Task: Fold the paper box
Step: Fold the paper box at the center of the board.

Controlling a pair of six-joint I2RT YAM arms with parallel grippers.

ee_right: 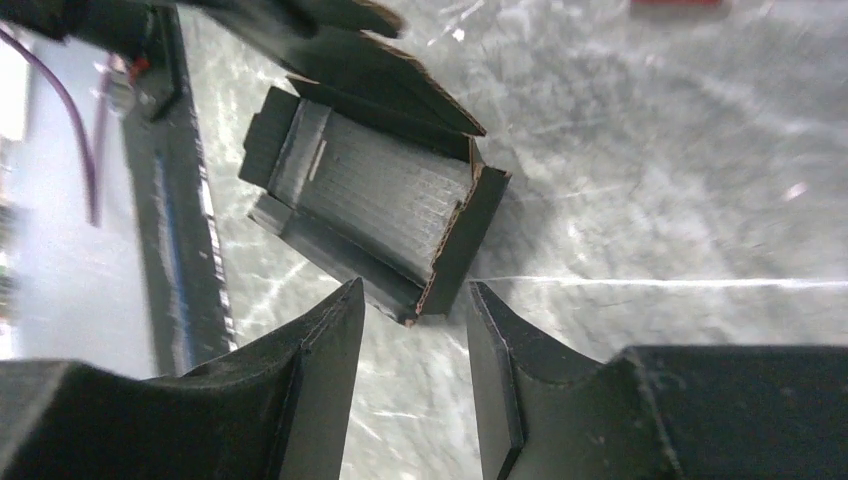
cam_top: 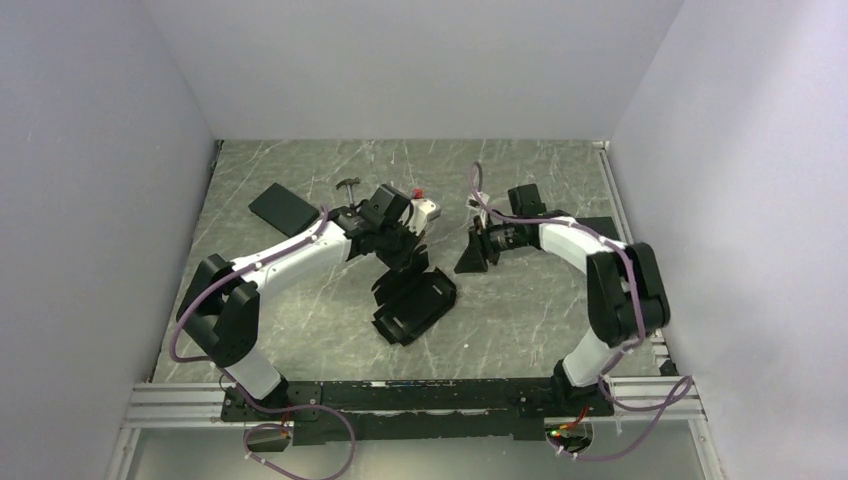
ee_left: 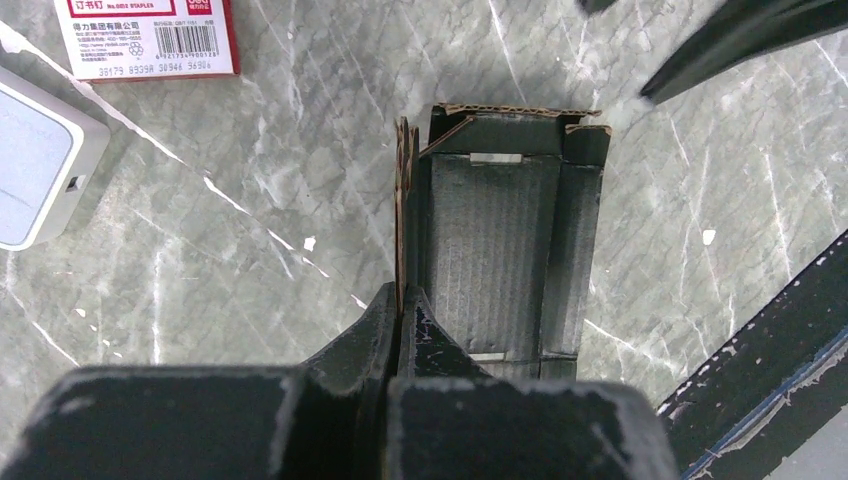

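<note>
The bench (cam_top: 520, 330) carries the box (cam_top: 415, 305) near its middle, somewhat closer to the near edge than to the far one. It is half formed: the floor lies flat, the side walls stand, and a large loose panel (ee_right: 390, 75) rises from its far long side.

The left gripper (ee_left: 402, 305) is pressed together on the large loose panel, pinching the doubled cardboard at its near end. The right gripper (ee_right: 415, 300) is spread, with nothing between its fingers. One raised corner of the box, where the end wall (ee_right: 465, 240) shows its brown cut edge, sits just beyond the gap and apart from both fingertips.

The step in hand looks like tucking that end wall home. I would leave the left pinch firm as the anchor, since thin card slides easily on the smooth stone. The right fingers should come in square to the end wall, not at the slant they have now, and press along the crease rather than at the corner, which would crush. Pushing toward the anchored side should stop the box from turning.

Near the far edge lie a black slab (cam_top: 283, 208), a pale grey case (ee_left: 35, 165) and a red-and-white staple packet (ee_left: 150, 35), all well apart from the work.
</note>
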